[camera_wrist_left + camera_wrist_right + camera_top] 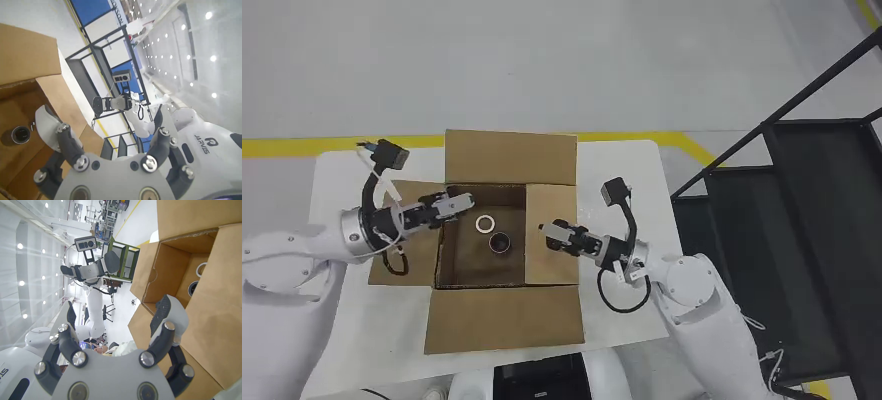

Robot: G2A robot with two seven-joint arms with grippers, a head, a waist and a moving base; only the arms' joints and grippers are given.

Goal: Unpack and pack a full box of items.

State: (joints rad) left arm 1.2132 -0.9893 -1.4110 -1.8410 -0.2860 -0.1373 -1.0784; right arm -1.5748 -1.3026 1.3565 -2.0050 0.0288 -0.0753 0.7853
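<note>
Looking down, we see the box (pixel 510 158) open on the worktop (pixel 627 175), three flaps folded out so we can reach in, the right one folded in over part of the opening. A white ring (pixel 484 223) and a dark round pot (pixel 502 242) lie on its floor. Our left gripper (pixel 466 200) and right gripper (pixel 548 230) hover at opposite sides, fingers (pixel 47 123) spread wide, holding nothing, ready to dip in.

Lettering on a far wall sign (pixel 118 15)

You have glossy white arm shells (pixel 692 290), coiled black cables (pixel 140 111), and a right gripper (pixel 118 303) of grey plate (pixel 113 370), silver screws (pixel 79 357), black ribbed pads (pixel 160 311).
</note>
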